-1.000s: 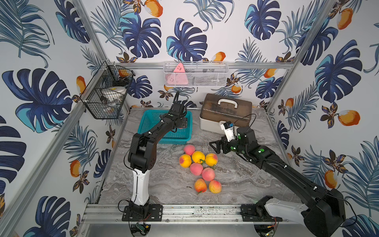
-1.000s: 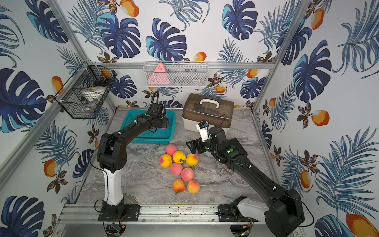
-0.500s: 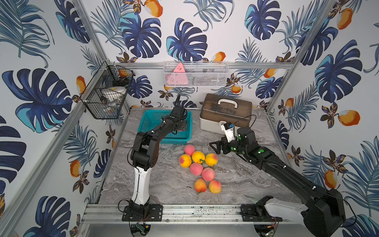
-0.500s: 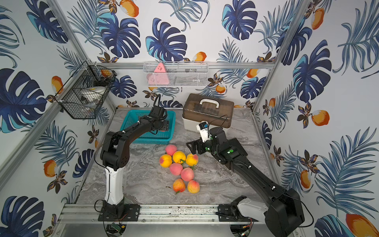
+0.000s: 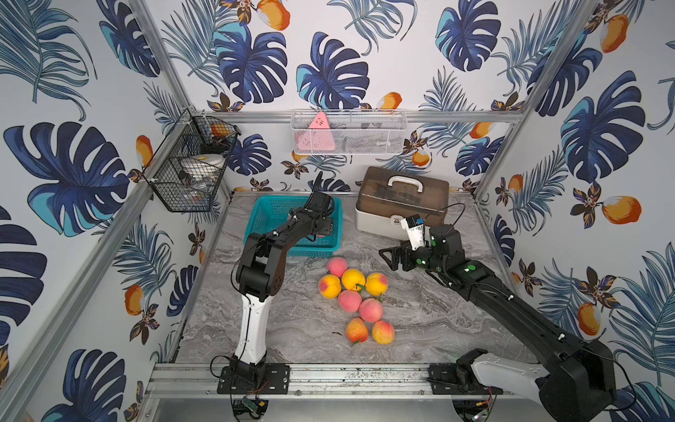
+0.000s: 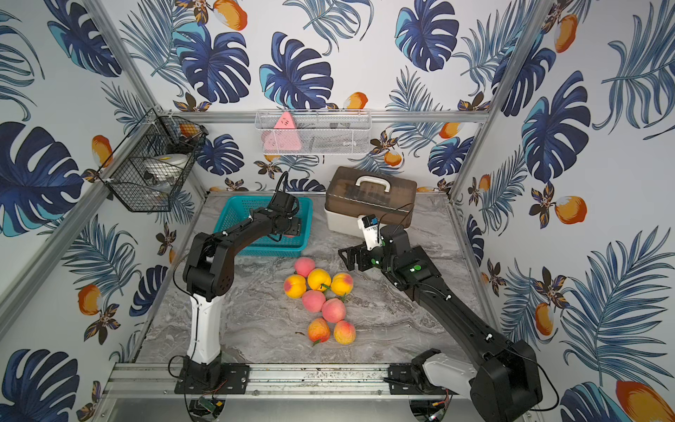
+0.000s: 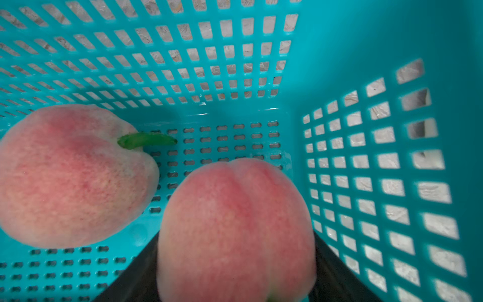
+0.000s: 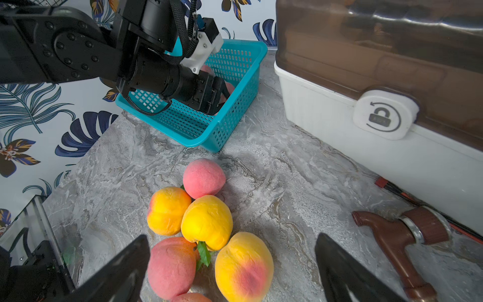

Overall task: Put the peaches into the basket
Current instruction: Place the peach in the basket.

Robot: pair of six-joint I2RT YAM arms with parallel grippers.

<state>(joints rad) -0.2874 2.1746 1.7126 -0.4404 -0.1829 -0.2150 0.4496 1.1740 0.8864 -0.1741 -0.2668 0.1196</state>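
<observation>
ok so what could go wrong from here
1. The left hand holds a peach inside the basket, close beside the peach already there; released, it may roll into that one.
2. The peaches on the table lie touching in a cluster just ahead of the open right hand; closing on one could nudge neighbours away.

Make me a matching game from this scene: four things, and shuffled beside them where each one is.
1. left end effector
2. right end effector
3. pink triangle
4. brown-lidded box

A. in the white mesh basket
B. open, near the peaches lying on the table
C. on the table, beside the blue basket
D. inside the blue basket, shut on a pink peach

Pairs: 1-D, 2-B, 3-A, 4-C
</observation>
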